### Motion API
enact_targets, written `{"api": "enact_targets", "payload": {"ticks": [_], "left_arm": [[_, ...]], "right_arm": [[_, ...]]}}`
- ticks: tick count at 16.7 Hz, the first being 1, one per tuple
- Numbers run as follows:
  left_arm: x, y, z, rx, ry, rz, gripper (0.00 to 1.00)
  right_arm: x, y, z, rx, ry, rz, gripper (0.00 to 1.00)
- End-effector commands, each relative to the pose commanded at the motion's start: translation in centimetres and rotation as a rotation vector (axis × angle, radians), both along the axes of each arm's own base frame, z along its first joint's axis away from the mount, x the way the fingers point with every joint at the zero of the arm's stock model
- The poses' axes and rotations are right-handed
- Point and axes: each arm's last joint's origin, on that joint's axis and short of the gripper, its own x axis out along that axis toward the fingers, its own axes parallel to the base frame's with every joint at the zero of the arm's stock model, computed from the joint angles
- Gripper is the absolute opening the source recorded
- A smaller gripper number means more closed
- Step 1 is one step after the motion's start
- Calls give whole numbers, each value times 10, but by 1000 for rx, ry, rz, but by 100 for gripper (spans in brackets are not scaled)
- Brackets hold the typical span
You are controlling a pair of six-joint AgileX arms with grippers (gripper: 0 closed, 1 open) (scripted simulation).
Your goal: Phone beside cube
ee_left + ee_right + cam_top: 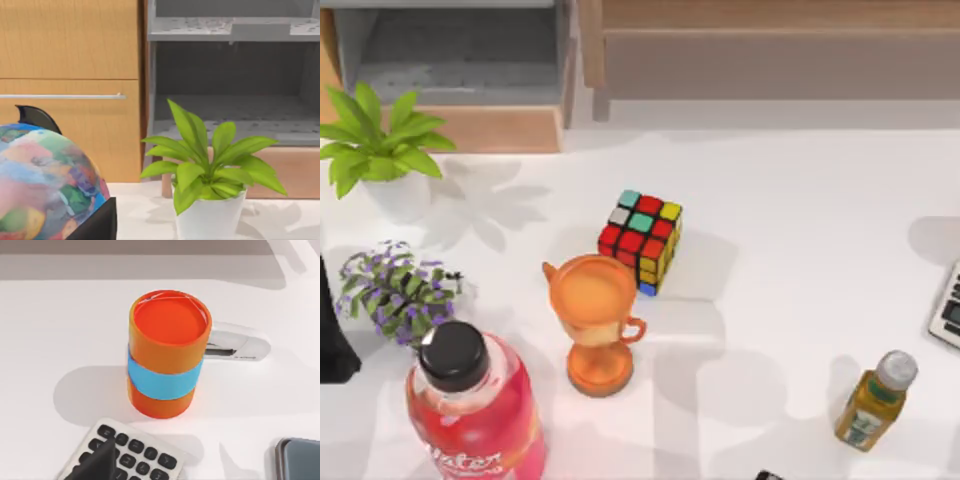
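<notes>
White worktop (790, 200) under wooden cabinets, cube (641, 239) mid-surface beside an orange goblet (594, 322).
Phone (300, 459) lies cut off near a keypad (125, 452) and orange can (166, 353); whether either gripper's fingers are spread, I cannot tell.

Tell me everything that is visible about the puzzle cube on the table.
The cube is a small 3x3 puzzle cube with a black frame and glossy, plastic-looking stickers. Its upper face shows teal, yellow, grey and mostly red squares; a side face shows yellow, orange and one blue square. It is scrambled, not solved. It rests flat on the white table, turned at an angle to the table's edges, near the middle. The orange goblet stands just in front of it and overlaps its lower corner; whether they touch cannot be told.
</notes>
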Motion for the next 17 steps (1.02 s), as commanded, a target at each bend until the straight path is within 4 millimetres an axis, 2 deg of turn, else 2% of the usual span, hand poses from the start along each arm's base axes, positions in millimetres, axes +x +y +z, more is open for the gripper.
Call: {"api": "enact_targets", "payload": {"ticks": [4, 9, 13, 17], "left_arm": [[0, 0, 0, 0, 0, 0, 100], [0, 0, 0, 0, 0, 0, 100], [0, 0, 0, 0, 0, 0, 100], [0, 0, 0, 0, 0, 0, 100]], "right_arm": [[48, -30, 5, 39, 363, -71, 100], [105, -80, -23, 148, 762, -126, 100], [130, -115, -51, 235, 962, -143, 100], [138, -130, -64, 274, 1034, -148, 100]]}}
